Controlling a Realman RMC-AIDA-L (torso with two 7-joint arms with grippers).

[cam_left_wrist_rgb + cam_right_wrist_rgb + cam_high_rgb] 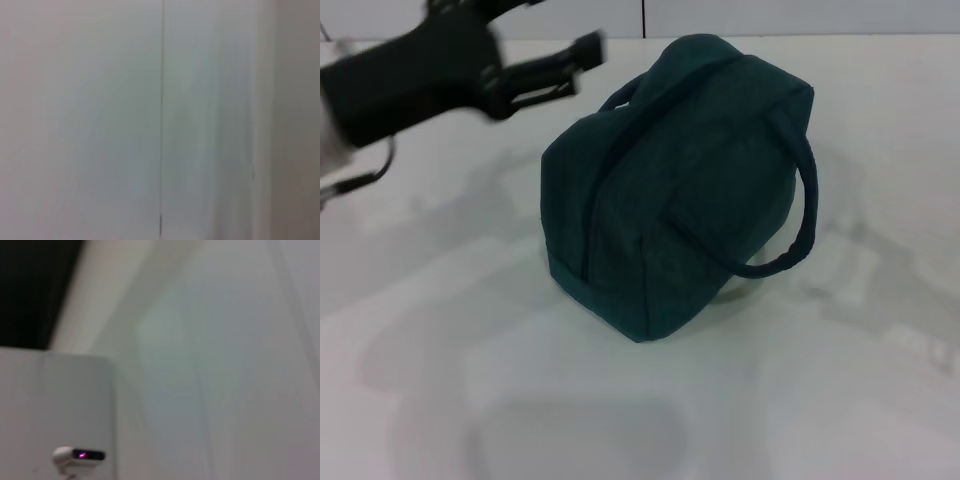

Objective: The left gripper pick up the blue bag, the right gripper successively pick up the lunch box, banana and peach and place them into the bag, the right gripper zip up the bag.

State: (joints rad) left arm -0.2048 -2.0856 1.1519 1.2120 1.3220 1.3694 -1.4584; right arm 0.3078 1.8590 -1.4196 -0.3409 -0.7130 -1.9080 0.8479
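1. Left gripper (582, 62) raised at the far left of the head view, up and to the left of the blue bag (675, 180), apart from it and holding nothing.
2. Two black fingers (588, 48) pointing right toward the bag, with a gap showing between them; released, though smeared by motion.
3. Black arm and pale wrist trailing off the left edge of the head view.
4. Right gripper seen in no view; its state impossible to tell.
5. Blue bag resting on the white table (440, 330), near the middle of the head view, slightly right and toward the far side.
6. Dark teal fabric, full and rounded in shape, top closed, a dark seam or zipper line running over the ridge and down the near-left face.
7. One loop handle (802, 215) arching out to the right side; a second handle (620, 97) poking up on the far-left side, nearest the left gripper's fingertips.
8. Lunch box, banana and peach not visible on the table around the bag.
9. Left wrist view filled by a pale wall (80, 120) with a thin vertical seam (162, 110).
10. Right wrist view showing pale surfaces, a dark area in one corner, and a small white device (77, 457) with a purple light.
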